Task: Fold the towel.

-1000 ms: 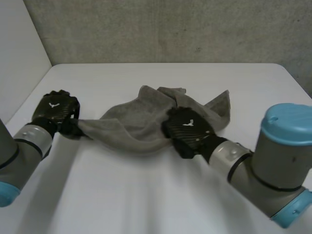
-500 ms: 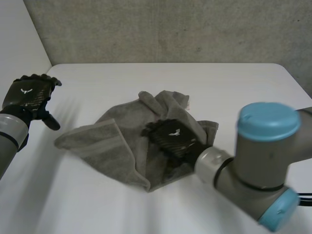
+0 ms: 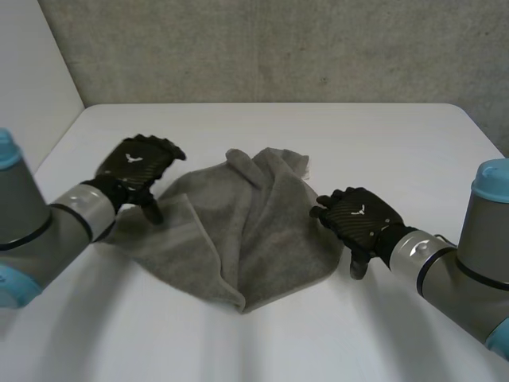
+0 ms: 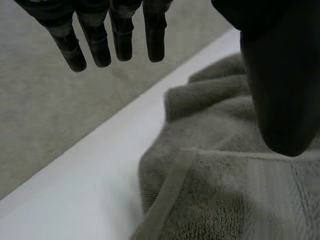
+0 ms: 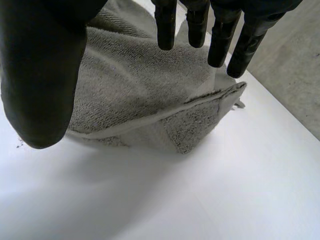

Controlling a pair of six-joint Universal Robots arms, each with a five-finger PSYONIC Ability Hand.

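Note:
A grey towel (image 3: 238, 231) lies rumpled and loosely folded in the middle of the white table (image 3: 382, 143). My left hand (image 3: 137, 167) hovers over the towel's left edge, fingers straight and holding nothing. In the left wrist view its fingers (image 4: 115, 35) hang above the towel (image 4: 225, 190), whose hemmed edge lies below the thumb. My right hand (image 3: 358, 221) is at the towel's right edge, open and empty. The right wrist view shows its fingers (image 5: 220, 35) spread over the towel (image 5: 135, 85) and a folded corner.
A grey concrete wall (image 3: 278, 48) stands behind the table's far edge. A pale wall (image 3: 32, 95) runs along the left side. Bare table lies in front of the towel and to the right.
Both hands have let go of the towel and opened. The left hand swung out left, then came back over the towel's left edge. The right hand drew off to the right edge.

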